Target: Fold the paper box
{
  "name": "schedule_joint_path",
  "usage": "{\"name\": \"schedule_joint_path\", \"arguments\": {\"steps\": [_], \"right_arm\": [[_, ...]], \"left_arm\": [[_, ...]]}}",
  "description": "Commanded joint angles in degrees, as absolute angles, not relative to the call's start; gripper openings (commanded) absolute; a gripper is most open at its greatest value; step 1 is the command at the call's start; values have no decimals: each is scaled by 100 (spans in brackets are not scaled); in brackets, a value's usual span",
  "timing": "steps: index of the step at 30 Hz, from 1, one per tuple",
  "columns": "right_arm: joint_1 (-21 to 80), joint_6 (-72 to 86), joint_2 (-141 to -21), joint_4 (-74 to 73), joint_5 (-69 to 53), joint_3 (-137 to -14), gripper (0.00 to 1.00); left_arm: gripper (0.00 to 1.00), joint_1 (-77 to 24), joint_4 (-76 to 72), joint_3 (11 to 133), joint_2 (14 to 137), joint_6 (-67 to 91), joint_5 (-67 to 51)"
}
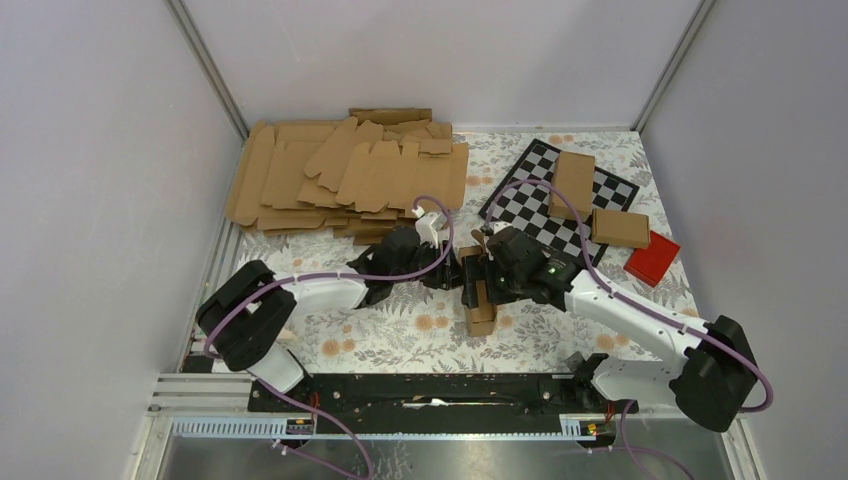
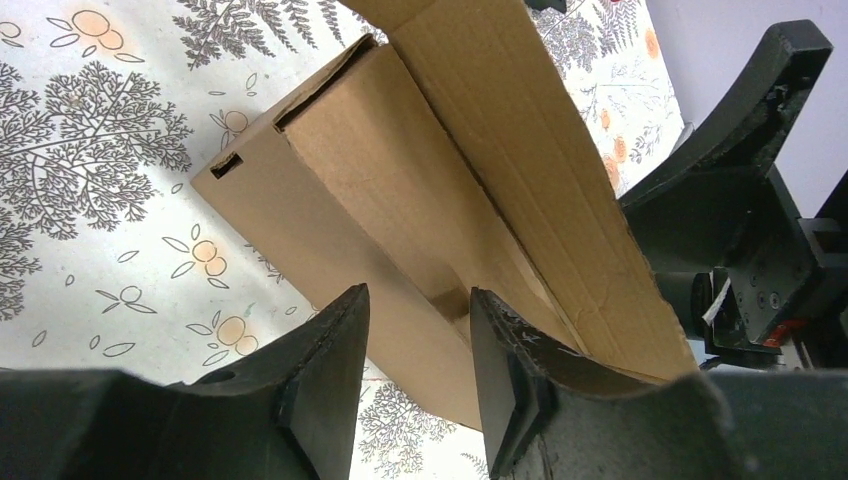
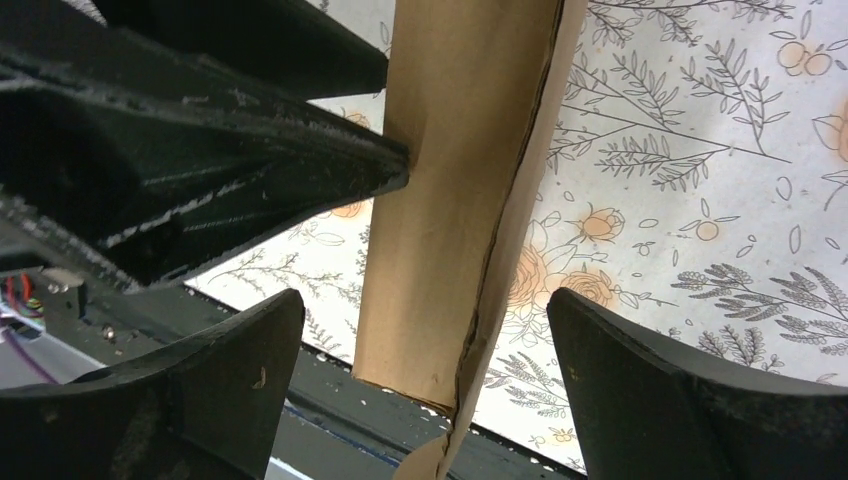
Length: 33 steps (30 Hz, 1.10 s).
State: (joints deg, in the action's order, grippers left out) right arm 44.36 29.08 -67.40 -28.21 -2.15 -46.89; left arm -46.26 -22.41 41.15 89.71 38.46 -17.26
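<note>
Looking down from the top camera, I see flat brown cardboard blanks [image 1: 340, 175] heaped at the upper left, their edges notched and creased. The bench [image 1: 400, 335] is covered in a matte cloth printed with flowers and ferns. Near centre the left gripper [image 1: 450, 272] meets the paper box [image 1: 479, 300], a narrow oblong of plain brown card lying lengthwise toward me. The right gripper [image 1: 492, 272] is at its other side. Further right lies a glossy black-and-white chequered board [image 1: 540, 215] carrying two closed cartons [image 1: 572, 180], then a small red block [image 1: 652, 258].

Only the left wrist view shows the paper box [image 2: 400, 180] as an open trough with a long flap raised and a slot cut near one corner. The left gripper [image 2: 415, 300] has its jaws partly spread around a wall; I cannot tell whether they pinch it.

The right wrist view adds the box's smooth side [image 3: 450, 200] and the right gripper [image 3: 425, 310], jaws spread wide and clear of the card.
</note>
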Motion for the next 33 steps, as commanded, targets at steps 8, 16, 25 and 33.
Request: {"name": "schedule_joint_path", "arguments": {"steps": [8,16,25,33], "right_arm": [[4720,2883,-7119,-3119,665,-5056,87],[4720,2640,-7157,-2984,203,-4964,75],[4720,1902,-6713,-2993,-282,-4759,58],[4720,1782,-6710,-3012,-532,-4841,99]], "left_arm": [[48,-4643,-1675,4365,8409,3344,-1268],[53,-4303,-1120,4544,7908,2755,-510],[61,-4144,-1798,4339,7771,1845,-350],[63,-3956,-2592,3957,7658,1428,-455]]}}
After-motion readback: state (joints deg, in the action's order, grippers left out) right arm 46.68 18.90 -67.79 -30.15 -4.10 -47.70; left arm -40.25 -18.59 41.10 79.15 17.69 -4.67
